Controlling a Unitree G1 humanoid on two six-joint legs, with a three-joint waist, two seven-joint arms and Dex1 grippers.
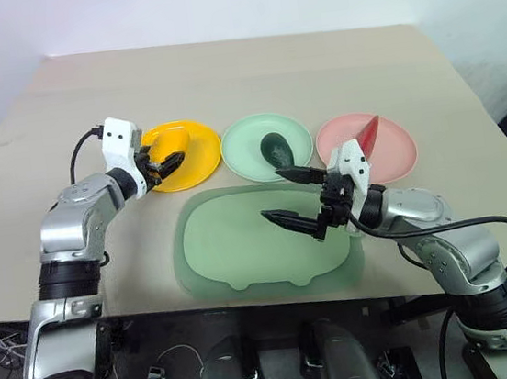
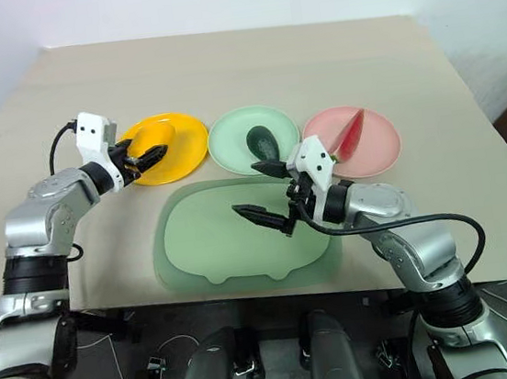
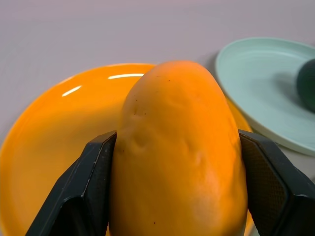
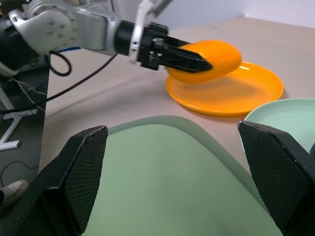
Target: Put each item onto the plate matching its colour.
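Beige table against white wall, left claw gripping mango over orange-yellow plate, right claw open

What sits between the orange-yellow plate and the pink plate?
The mint green plate with the avocado on it, seen in both eye views between the orange-yellow plate and pink plate.
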